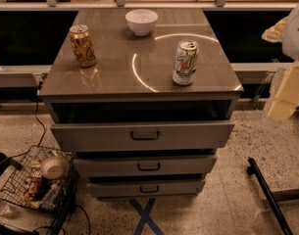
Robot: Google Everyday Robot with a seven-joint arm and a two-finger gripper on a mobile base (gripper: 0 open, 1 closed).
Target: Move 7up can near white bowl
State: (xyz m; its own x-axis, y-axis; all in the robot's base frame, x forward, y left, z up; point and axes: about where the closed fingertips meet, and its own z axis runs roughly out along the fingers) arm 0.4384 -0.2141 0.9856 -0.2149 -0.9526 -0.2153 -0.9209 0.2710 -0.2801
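the slim white-silver 7up can [185, 62], with green and red logo marks and a dull silver top, stands upright near the front right of the smooth, glossy grey-brown surface [119, 67] of a low drawer cabinet, a placing that leaves it open to a reach from the right side. the small round white bowl [141, 21], plain and with a narrower base, sits toward the back edge, about midway across. it is well apart from the can, with bare top between them, so the task looks not yet begun. a squat orange-gold can [83, 45] stands upright at the left, well apart from both and out of the likely path. the surface is polished enough to throw back curved arcs of light, so the thin metal can would probably slide readily if nudged and dent if squeezed hard; a hold around its round middle seems soundest. the pale, blocky gripper [287, 94] hangs at the far right edge of the view, off the side of the cabinet. it has hold of none of the three things, and whether it is open or closed i cannot tell. below the top sit three flat-fronted grey drawers [144, 135] with dark bar handles, and a wire basket [14, 177] of odds and ends rests on the speckled floor [227, 190] at the left.
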